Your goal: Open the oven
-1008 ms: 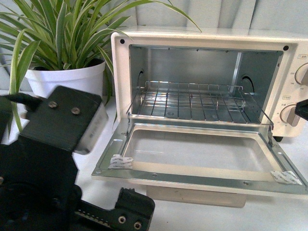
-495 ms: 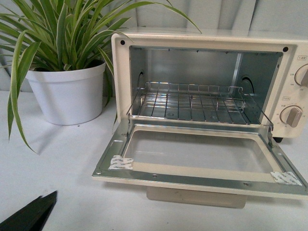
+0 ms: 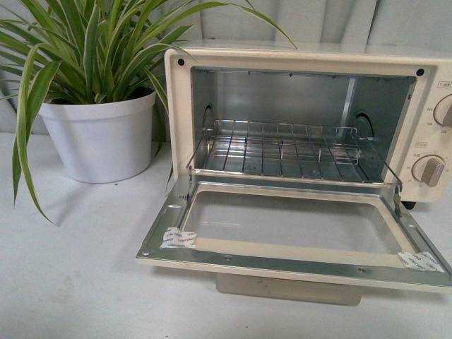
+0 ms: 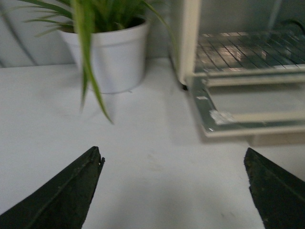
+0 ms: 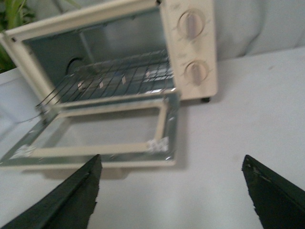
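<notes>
Two grippers are sitting spread wide and empty, each seen only in its own wrist view: left gripper (image 4: pixel 174 191) over bare table (image 4: pixel 143 143), right gripper (image 5: pixel 171 195) likewise, fingers at the lower corners of frame. Neither arm is showing in the front view. Beyond them, the oven (image 3: pixel 304 127) is filling the centre and right of the front frame. Its door (image 3: pixel 293 233) is lying folded down flat toward the camera, long axis running left-right, handle (image 3: pixel 289 288) hanging under the near edge. Rack (image 3: pixel 282 148) and knobs (image 3: pixel 431 169) are showing behind. Plant pot (image 3: pixel 99 134) is standing upper left. Judgement: task is looking complete; both grippers are standing off, oven ahead of each, neither clearly nearer.
</notes>
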Robot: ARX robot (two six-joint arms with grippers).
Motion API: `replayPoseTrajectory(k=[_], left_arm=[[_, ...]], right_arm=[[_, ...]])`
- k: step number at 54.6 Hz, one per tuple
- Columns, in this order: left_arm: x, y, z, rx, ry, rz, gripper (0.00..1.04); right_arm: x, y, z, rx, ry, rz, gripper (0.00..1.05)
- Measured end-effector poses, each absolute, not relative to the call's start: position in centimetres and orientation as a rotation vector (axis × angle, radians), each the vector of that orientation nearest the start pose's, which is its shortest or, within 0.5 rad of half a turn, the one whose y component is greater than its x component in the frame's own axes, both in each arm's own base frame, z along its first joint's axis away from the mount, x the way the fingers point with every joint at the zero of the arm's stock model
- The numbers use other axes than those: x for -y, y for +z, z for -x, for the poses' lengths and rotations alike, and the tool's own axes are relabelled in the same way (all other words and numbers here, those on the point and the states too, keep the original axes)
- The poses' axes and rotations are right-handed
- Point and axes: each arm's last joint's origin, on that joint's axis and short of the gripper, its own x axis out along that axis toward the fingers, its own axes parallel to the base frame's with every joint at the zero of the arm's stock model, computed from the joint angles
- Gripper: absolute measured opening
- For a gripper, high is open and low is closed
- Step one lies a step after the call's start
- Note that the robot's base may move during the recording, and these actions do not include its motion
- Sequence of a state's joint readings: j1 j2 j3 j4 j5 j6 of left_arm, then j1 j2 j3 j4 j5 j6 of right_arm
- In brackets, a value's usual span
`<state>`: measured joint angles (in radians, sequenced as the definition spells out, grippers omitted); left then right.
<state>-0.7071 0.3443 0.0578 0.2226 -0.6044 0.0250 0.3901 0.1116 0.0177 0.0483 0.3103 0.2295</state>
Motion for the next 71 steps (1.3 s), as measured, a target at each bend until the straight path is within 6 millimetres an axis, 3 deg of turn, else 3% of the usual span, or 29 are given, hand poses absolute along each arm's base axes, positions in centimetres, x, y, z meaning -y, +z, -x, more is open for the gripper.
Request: replayPoseTrajectory(k=[9,22,24,42,59,71], left_arm=[[4.4,16.9,-9.8,0.003,-0.026,-0.007,0.62],[2.3,16.8,-9.7,0.008,-0.019,0.002,0.1],[2.0,16.8,-9.7,0.008,-0.016,0.005,0.04],[0.1,16.7,-9.7,0.007,0.005,0.002,0.04],[0.0,16.7,-9.7,0.009,-0.001,0.002,0.04],[0.0,16.7,-9.7,0.009,-0.002,0.003,0.57]], right_arm=[[-2.1,16.7,-9.7,0.005,0.013,-0.055,0.56],[-1.0,16.6,-9.7,0.005,0.016,-0.01,0.05],[-0.6,16.5,-9.7,0.0,0.043,-0.005,0.01],[0.0,16.6,-9.7,0.003,0.001,-0.004,0.01],[0.0,16.6,-9.7,0.003,0.001,-0.004,0.01],[0.0,16.6,-9.7,0.003,0.0,-0.002,0.52]])
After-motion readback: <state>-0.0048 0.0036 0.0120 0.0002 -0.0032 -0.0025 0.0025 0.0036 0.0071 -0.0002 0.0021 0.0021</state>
